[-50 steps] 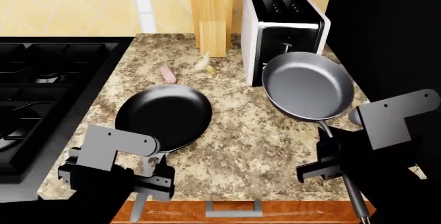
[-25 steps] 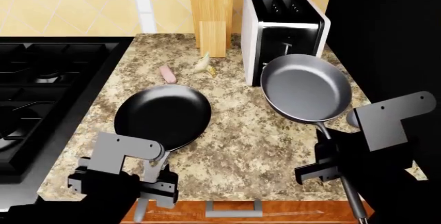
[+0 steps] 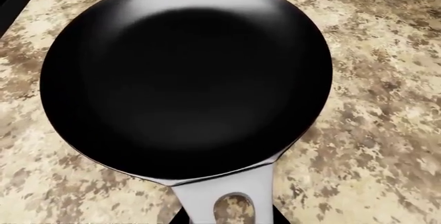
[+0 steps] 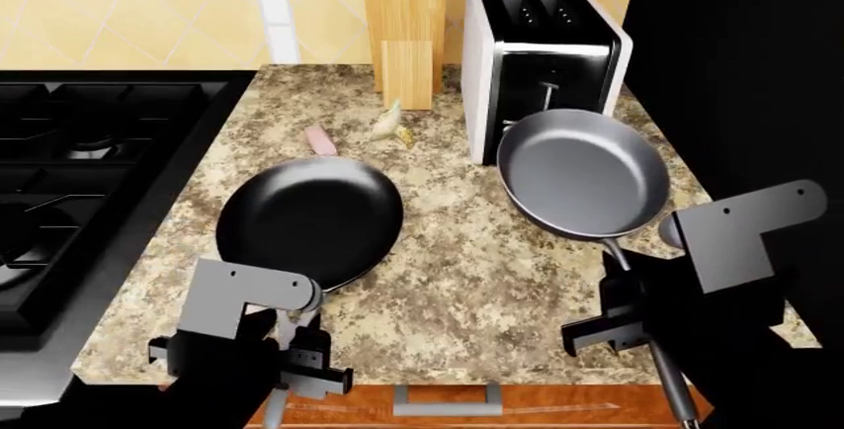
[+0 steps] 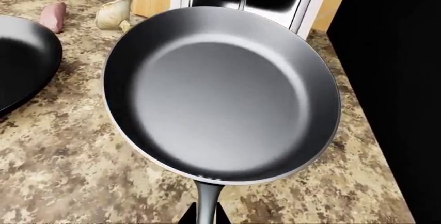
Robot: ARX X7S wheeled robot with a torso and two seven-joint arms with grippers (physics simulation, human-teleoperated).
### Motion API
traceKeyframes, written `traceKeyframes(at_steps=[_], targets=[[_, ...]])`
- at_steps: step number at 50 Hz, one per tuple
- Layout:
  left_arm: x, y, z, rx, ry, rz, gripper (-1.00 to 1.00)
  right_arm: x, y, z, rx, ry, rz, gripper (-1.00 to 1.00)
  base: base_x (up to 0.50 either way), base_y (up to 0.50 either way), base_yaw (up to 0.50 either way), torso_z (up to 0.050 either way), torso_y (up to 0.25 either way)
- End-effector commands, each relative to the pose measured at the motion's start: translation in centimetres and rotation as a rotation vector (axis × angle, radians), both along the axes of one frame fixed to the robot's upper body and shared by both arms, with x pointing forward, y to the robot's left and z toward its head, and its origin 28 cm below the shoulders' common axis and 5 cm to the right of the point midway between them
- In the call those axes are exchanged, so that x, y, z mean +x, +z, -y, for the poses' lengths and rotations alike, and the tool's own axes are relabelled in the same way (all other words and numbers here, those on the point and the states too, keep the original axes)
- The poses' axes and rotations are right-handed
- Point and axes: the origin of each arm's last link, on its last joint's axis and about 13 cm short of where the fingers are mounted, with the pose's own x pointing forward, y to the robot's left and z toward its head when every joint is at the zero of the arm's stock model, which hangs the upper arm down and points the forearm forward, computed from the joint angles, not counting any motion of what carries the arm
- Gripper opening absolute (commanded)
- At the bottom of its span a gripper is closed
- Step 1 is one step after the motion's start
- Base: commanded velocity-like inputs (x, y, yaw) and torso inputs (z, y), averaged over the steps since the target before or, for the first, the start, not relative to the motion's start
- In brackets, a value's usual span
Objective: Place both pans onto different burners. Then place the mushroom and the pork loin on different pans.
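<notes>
The stove (image 4: pixel 79 202) takes up the whole left side of the head view, black grates with a burner (image 4: pixel 90 148) showing a silvery cap, nothing sitting on it. The granite counter (image 4: pixel 449 281) fills the middle, with a toaster (image 4: pixel 541 58) and a knife block (image 4: pixel 405 29) along the top edge.

The glossy grey pan (image 4: pixel 576 174) is right of centre, in front of the toaster, tilted, its thin handle running down into the right gripper (image 4: pixel 631 315) at lower right. In the right wrist view the handle runs straight into the jaws, so that one looks clamped on it.

The matte black pan (image 4: pixel 311 221) sits left of centre on the counter, well apart from the grey one. Its flat silver handle (image 3: pixel 224 198) runs down into the left gripper (image 4: pixel 284 355) at the bottom left. The jaw tips are barely in the left wrist view, so I honestly can't tell if it's gripping or just around the handle.

The pork loin (image 4: pixel 319 139) lies just above the black pan's far rim, and the mushroom (image 4: pixel 386 125) is near it to the right, below the knife block.
</notes>
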Motion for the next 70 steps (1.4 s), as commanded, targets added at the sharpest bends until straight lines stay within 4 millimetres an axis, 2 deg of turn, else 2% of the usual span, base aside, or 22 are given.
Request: traceKeyframes(at_steps=[1,8,19,26,31,40,49,70], targets=[[0.0,-0.6,-0.1,0.038,0.034,-0.03,-1.0,0.4,0.6,0.2,-0.026,-0.115,0.084,-1.0,0.01,0.0,0.0,0.0,0.0],[0.0,1.2,-0.5,0.015,0.063,0.108,-1.0,0.1,0.7,0.2,-0.008,-0.108,0.101,-1.0,0.0,0.0,0.0,0.001,0.003],[-1.8,4.2,-1.1,-0.065,0.08,0.273,-1.0,-0.8,1.0,0.1,0.01,-0.09,0.169,-1.0,0.0,0.0,0.0,0.002,0.004],[-2.0,5.1,-1.3,-0.069,0.088,0.316,-1.0,-0.8,1.1,0.0,0.013,-0.088,0.169,-1.0,0.0,0.0,0.0,0.001,0.005],[-2.0,5.2,-1.4,-0.07,0.095,0.323,-1.0,-0.9,1.0,0.0,0.011,-0.084,0.165,-1.0,0.0,0.0,0.0,0.0,0.002],[-2.1,5.2,-1.6,-0.064,0.101,0.326,-1.0,-1.0,0.9,-0.1,0.004,-0.081,0.163,-1.0,-0.49,0.0,0.0,0.002,0.005],[-2.0,5.3,-1.8,-0.062,0.111,0.331,-1.0,-1.0,1.1,-0.2,0.009,-0.079,0.187,-1.0,0.0,0.0,0.0,0.001,0.002],[-1.9,5.4,-2.1,-0.059,0.127,0.338,-1.0,-1.1,1.3,-0.3,0.009,-0.074,0.197,-1.0,0.0,0.49,0.0,0.001,0.004]])
